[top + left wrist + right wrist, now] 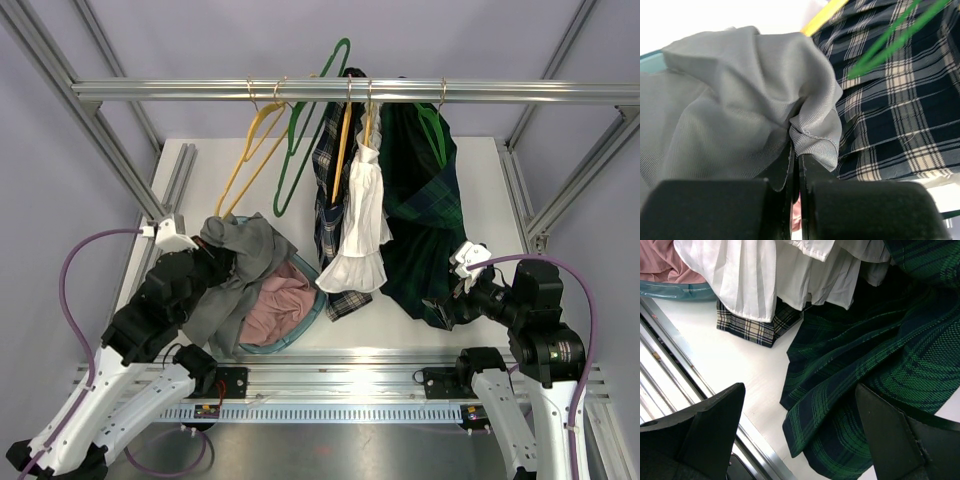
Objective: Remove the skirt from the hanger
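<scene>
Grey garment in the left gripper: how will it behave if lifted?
Probably floppy: the grey garment bunches in folds and drapes over the basket rim. Likely light, since it looks like thin woven cloth. The left gripper pinches only a small hemmed fold, so it might slip under a tug.

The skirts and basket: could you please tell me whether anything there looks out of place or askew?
Yes. The grey skirt spills half out of the teal basket, with a fold pinched in the left tool. The green plaid skirt hangs so low that its hem crumples on the table instead of hanging free.
</scene>
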`<control>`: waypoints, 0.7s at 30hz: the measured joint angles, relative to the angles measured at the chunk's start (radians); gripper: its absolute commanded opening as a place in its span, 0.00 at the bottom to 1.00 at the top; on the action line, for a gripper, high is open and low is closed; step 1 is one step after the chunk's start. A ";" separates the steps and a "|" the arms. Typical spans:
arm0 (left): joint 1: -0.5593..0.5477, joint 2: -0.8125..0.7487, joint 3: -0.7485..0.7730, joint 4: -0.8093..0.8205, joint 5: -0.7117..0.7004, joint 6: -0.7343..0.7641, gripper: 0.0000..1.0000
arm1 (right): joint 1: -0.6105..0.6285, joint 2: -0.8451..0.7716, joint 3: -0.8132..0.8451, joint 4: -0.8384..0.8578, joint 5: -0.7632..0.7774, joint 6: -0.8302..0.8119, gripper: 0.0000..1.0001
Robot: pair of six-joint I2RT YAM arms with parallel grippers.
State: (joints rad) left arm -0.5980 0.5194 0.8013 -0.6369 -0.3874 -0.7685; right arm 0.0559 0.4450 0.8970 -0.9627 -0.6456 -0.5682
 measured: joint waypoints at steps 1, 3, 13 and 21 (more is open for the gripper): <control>0.000 0.001 0.000 -0.009 0.003 -0.001 0.03 | 0.000 0.000 0.000 0.000 0.000 0.000 0.99; 0.000 0.004 0.000 -0.024 0.010 -0.011 0.02 | 0.000 0.000 0.000 0.000 0.000 0.000 1.00; 0.000 0.015 -0.092 -0.081 0.105 -0.129 0.00 | 0.000 0.000 0.000 0.000 0.000 0.000 1.00; 0.000 0.052 -0.233 -0.050 0.204 -0.209 0.06 | 0.000 -0.004 0.000 0.000 0.000 0.000 1.00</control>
State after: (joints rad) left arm -0.5980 0.5716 0.5686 -0.6865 -0.1833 -0.9775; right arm 0.0559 0.4412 0.8970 -0.9630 -0.6456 -0.5682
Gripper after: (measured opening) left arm 0.048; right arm 0.993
